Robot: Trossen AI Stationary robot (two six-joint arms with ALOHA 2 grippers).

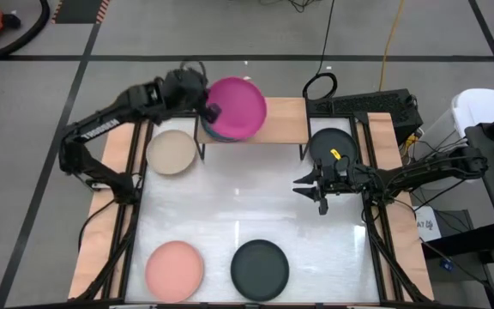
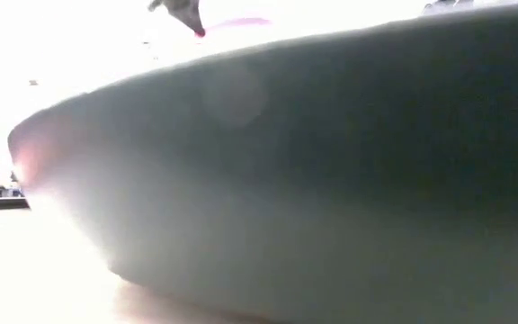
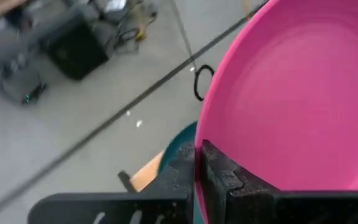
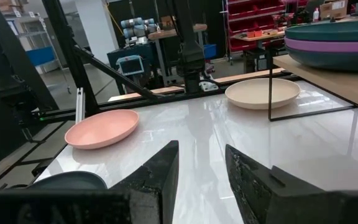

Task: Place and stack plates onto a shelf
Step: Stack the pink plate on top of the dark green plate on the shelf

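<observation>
My left gripper (image 1: 212, 110) is shut on a magenta plate (image 1: 238, 107) over the left end of the shelf (image 1: 286, 120), a light wooden board. A stack of teal and purple plates (image 4: 334, 43) lies on that end of the shelf, its teal top plate (image 3: 182, 146) showing below the magenta one. My right gripper (image 1: 311, 190) hangs open above the table, near a black plate (image 1: 331, 146) that lies on the table to the right of the shelf. A beige plate (image 1: 171, 152), a salmon plate (image 1: 175, 268) and a dark plate (image 1: 260, 269) lie flat on the table. My left gripper pinches the magenta plate's rim (image 3: 199, 140) on the side toward the table's left, one finger (image 3: 225, 180) on the inner face and the other (image 3: 179, 177) on the outer. It comes slanting from the left. The plate is held above the stack; whether they touch cannot be told.
The middle of the white table top (image 1: 247, 202) holds nothing. Black frame rails (image 1: 127, 215) run along both sides. The dark plate (image 2: 331, 180) fills nearly the whole low view. A cable loop (image 1: 320, 86) lies on the floor beyond the shelf.
</observation>
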